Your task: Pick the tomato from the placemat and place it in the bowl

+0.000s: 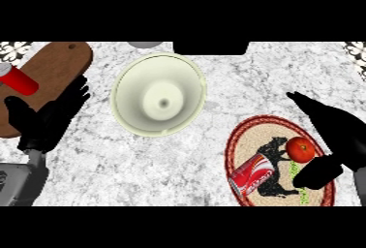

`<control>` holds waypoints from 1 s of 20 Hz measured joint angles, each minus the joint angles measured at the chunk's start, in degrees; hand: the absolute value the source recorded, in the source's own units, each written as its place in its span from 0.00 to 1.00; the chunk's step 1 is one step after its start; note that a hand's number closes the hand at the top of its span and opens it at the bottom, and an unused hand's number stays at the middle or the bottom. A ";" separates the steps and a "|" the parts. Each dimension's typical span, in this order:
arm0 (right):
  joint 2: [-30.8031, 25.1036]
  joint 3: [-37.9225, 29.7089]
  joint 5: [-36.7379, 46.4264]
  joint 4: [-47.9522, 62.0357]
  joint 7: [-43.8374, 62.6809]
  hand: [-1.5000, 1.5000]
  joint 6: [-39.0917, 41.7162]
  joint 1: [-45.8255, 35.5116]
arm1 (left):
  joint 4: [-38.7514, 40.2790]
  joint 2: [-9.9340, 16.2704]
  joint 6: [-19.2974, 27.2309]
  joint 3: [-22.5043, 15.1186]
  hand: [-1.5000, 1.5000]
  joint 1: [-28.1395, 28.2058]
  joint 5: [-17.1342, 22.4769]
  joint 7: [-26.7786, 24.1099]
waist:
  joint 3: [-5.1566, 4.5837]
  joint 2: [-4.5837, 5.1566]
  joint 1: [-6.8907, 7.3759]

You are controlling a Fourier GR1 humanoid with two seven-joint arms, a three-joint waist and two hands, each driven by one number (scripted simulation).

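A red tomato [301,149] lies on the oval placemat [251,133], which has a red rim and a black animal figure, at the right of the counter. My right hand [336,131] is around the tomato's right side, open: straight fingers reach up past it and the thumb [314,175] sits just below it. The cream bowl [159,94] stands at the counter's middle, left of the placemat. My left hand [44,118] rests open at the left edge, fingers up.
A red and white can [252,175] lies on the placemat, left of and below the tomato. A brown wooden board [53,68] lies at the upper left with a red cup [18,80] on it.
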 measured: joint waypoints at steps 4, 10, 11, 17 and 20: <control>0.95 0.54 2.23 2.93 -0.19 0.00 0.94 -0.56 | -0.68 -0.33 -0.58 0.74 0.50 -0.07 -0.40 0.94 | 0.01 -0.01 0.11; 2.95 0.03 5.74 4.37 -1.45 0.00 2.36 1.01 | -2.22 -1.70 -1.16 1.73 0.50 1.32 -1.96 1.40 | 0.03 -0.03 0.03; 3.61 0.03 6.58 4.59 -1.59 0.00 2.48 1.28 | -2.15 -1.92 -1.64 1.97 0.50 1.42 -2.05 1.42 | 0.02 -0.04 0.02; 6.58 -1.52 10.09 9.27 -3.59 0.00 3.89 0.46 | -2.24 -3.18 -2.62 3.58 0.50 1.49 -3.15 1.99 | 0.04 -0.01 0.08; 7.45 -2.46 11.79 10.61 -5.18 0.00 4.59 1.76 | -0.62 -4.09 -3.24 4.20 0.50 0.21 -3.99 1.90 | 0.03 0.00 -0.04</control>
